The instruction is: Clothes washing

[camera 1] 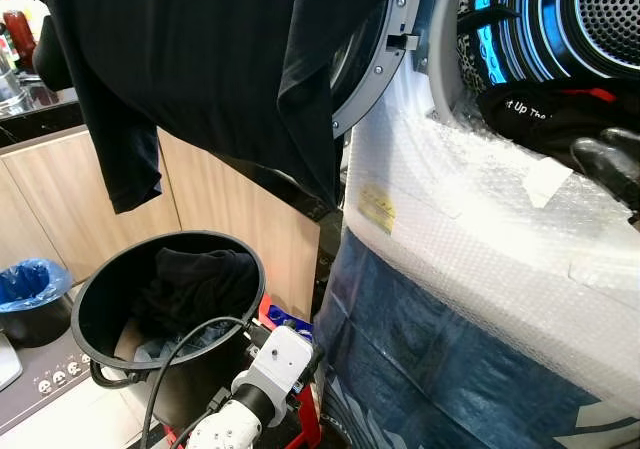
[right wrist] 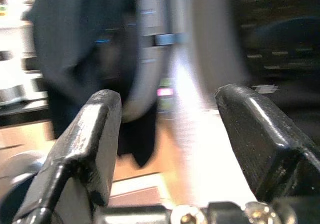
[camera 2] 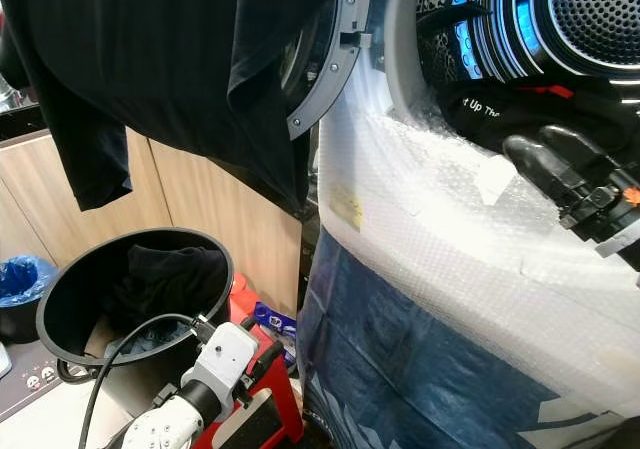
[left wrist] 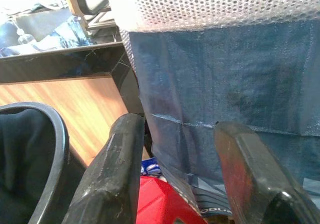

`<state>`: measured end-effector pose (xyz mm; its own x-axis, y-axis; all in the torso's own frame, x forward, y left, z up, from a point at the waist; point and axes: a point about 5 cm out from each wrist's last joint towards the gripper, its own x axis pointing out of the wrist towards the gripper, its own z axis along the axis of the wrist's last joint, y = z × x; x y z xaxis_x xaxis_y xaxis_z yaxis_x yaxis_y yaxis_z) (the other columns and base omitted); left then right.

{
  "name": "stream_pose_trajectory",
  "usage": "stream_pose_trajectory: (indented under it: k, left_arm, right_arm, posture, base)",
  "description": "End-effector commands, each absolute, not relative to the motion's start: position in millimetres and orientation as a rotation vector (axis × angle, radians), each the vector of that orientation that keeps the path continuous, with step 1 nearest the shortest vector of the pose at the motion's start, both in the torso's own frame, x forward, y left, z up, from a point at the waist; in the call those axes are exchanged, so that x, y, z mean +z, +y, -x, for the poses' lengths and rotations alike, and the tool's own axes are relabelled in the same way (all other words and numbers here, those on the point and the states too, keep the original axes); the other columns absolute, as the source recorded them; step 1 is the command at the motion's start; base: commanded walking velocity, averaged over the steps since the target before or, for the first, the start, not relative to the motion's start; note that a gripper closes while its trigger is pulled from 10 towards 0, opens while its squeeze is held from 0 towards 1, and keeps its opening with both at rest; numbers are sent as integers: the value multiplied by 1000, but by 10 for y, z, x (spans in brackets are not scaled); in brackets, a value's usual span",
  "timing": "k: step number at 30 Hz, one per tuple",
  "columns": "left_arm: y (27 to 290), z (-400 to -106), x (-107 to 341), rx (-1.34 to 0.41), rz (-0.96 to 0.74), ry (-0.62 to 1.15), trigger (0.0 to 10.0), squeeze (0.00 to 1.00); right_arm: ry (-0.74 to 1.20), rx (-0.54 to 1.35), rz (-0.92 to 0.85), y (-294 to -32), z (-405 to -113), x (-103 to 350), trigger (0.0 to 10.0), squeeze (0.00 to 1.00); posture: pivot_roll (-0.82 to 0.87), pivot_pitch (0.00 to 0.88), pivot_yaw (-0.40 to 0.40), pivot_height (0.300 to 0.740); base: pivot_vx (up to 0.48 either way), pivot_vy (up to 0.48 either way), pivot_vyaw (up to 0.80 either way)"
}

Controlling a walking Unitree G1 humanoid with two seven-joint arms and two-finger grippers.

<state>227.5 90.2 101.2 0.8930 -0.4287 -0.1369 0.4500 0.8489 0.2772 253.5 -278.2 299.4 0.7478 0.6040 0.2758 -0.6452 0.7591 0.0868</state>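
Clothes: you've got a black T-shirt [camera 1: 210,69] draped over the open washer door [camera 1: 375,64], hanging down in front of the wooden cabinets [camera 1: 60,194]. A 2nd dark garment [camera 1: 195,284] sits inside the black laundry bucket [camera 1: 88,314] on the floor, w/ something blue-grey under it. A 3rd black piece w/ white lettering [camera 2: 500,114] lies at the mouth of the drum [camera 2: 560,19], which is lit blue inside.

The washer front is wrapped in bubble wrap [camera 1: 470,219] up top and blue sheeting [camera 1: 420,359] lower down; a small yellow label [camera 1: 377,209] sits on the wrap.

Your right claw [right wrist: 167,134] is up at the drum opening, just beside the lettered garment; in the right wrist view its fingers [right wrist: 92,134] stand wide apart w/ nothing between them, view is blurred. In the right eye view you see its black fingertips [camera 2: 545,159] over the bubble wrap.

Your left claw [left wrist: 180,174] is low, beside the bucket rim, pointing at the blue sheeting; fingers [left wrist: 115,169] spread, holding nothing. The left arm's white wrist [camera 1: 265,379] w/ a black cable [camera 1: 170,354] shows next to the bucket, above something red [camera 2: 255,399].

Far left: a small bin w/ blue liner [camera 1: 30,284] on the floor, bottles [camera 1: 18,34] on the dark worktop [camera 1: 40,109].
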Motion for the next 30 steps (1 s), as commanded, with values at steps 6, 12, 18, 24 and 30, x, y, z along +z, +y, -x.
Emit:
stream_pose_trajectory:
  k: [6, 12, 18, 24, 30]
  left_arm:
    - [924, -2288, 1029, -468, -310, 57, 10000, 0]
    - [1012, -2377, 1057, -421, -328, 34, 10000, 0]
    - [1135, -2510, 1114, -385, -336, 7, 10000, 0]
    - [1228, -2599, 1135, -359, -367, -9, 10000, 0]
    - [1274, -2612, 1144, -323, -391, -20, 10000, 0]
  right_arm:
    - [-246, 884, -181, -2596, -2345, 2893, 10000, 0]
    - [-122, 994, -172, -2389, -2315, 2542, 10000, 0]
    - [-56, 1009, -138, -2207, -2360, 2195, 10000, 0]
    - [-17, 985, -198, -2088, -2375, 1908, 10000, 0]
    - [30, 844, -243, -2053, -2413, 1519, 10000, 0]
  posture:
    - [7, 0, -78, 740]
    - [26, 0, -70, 740]
    - [38, 0, -46, 740]
    - [43, 0, -38, 740]
    - [57, 0, -45, 740]
  base:
    - [0, 0, 0]
    - [0, 0, 0]
    - [0, 0, 0]
    - [0, 0, 0]
    - [0, 0, 0]
